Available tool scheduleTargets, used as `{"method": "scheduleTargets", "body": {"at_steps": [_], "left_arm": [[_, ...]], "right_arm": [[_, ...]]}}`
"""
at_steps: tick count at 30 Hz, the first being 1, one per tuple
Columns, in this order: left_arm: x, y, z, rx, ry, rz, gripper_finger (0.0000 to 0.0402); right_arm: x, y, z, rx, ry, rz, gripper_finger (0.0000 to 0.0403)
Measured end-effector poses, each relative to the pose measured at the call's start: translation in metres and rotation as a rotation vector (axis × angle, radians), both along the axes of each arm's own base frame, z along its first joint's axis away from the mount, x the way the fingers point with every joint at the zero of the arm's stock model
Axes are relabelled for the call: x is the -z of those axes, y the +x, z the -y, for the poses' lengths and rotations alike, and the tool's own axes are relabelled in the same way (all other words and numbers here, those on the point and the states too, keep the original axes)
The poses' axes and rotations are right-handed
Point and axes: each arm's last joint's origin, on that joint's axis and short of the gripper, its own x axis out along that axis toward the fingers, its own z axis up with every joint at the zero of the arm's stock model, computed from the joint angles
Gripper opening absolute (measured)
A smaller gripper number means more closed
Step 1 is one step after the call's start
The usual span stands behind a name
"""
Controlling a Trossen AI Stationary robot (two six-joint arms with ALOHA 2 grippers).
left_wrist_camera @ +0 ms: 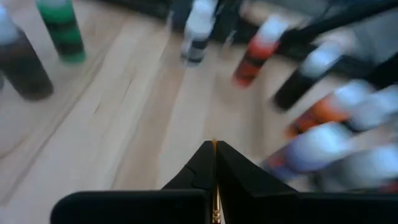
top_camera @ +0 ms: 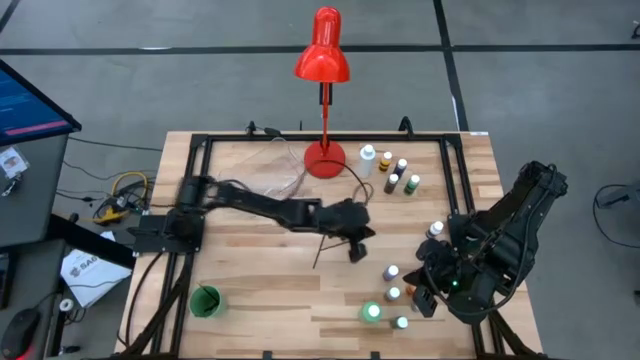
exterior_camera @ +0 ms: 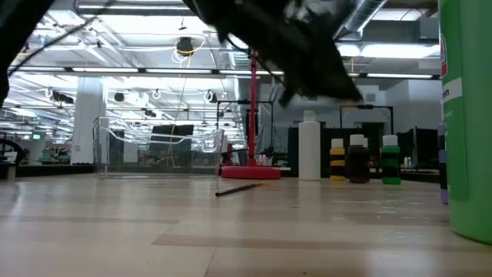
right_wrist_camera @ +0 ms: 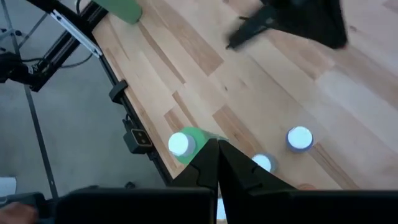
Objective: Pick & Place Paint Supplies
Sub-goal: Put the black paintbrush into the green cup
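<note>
High view shows a thin brush (top_camera: 330, 246) lying on the table (top_camera: 250, 300) just beside the left gripper (top_camera: 358, 247), whose fingers are closed on another, so the approach seems finished and the next move calls for carrying that one away, while the right gripper (top_camera: 428, 298), also closed, waits among bottles (top_camera: 392, 272).

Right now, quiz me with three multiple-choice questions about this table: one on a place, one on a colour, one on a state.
1. Where is the left gripper?
A. on the floor
B. over the middle of the table
C. outside the frame

2. What colour is the lamp?
A. blue
B. white
C. red

3. How is the loose brush?
A. lying flat
B. standing upright
C. held aloft

Answers: B, the high view shows the left arm stretched to mid-table; C, shade and base are red; A, the low view shows it lying on the wood.
</note>
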Motion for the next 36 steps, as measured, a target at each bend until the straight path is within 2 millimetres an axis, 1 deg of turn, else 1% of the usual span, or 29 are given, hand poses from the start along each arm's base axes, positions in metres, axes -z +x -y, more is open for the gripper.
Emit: {"method": "scheduleTargets", "body": {"at_steps": [2,4,6,9,12,15,17,19,23,29,36], "left_arm": [[-0.023,-0.021,0.006,0.002,-0.018,0.041,0.0000],[-0.041,-0.047,0.013,-0.003,-0.015,0.061,0.0000],[-0.059,-0.077,0.021,-0.027,-0.008,0.098,0.0000],[-0.088,-0.128,0.033,-0.066,0.008,0.198,0.0000],[-0.104,-0.179,0.044,-0.113,0.020,0.276,0.0000],[-0.113,-0.227,0.052,-0.129,0.004,0.357,0.0000],[-0.113,-0.255,0.054,-0.143,-0.035,0.404,0.0000],[-0.109,-0.278,0.056,-0.141,-0.062,0.431,0.0000],[-0.100,-0.312,0.060,-0.076,-0.155,0.518,0.0000],[-0.078,-0.346,0.075,0.133,-0.200,0.610,0.0000],[-0.060,-0.371,0.086,0.289,-0.262,0.735,0.0000]], "right_arm": [[0.000,0.000,0.000,0.006,-0.009,0.010,0.0000],[0.000,0.000,0.001,0.011,-0.017,0.019,0.0000],[0.000,0.000,0.001,0.015,-0.023,0.024,0.0000],[-0.001,0.001,0.001,0.023,-0.034,0.036,0.0000],[-0.001,0.001,0.002,0.030,-0.038,0.039,0.0000],[-0.001,0.003,0.004,0.038,-0.038,0.039,0.0000],[-0.001,0.004,0.005,0.046,-0.038,0.039,0.0000],[-0.001,0.006,0.007,0.056,-0.038,0.039,0.0000],[-0.001,0.009,0.010,0.072,-0.037,0.039,0.0000],[-0.001,0.013,0.012,0.091,-0.028,0.045,0.0000],[-0.002,0.016,0.013,0.113,0.006,0.056,0.0000]]}}
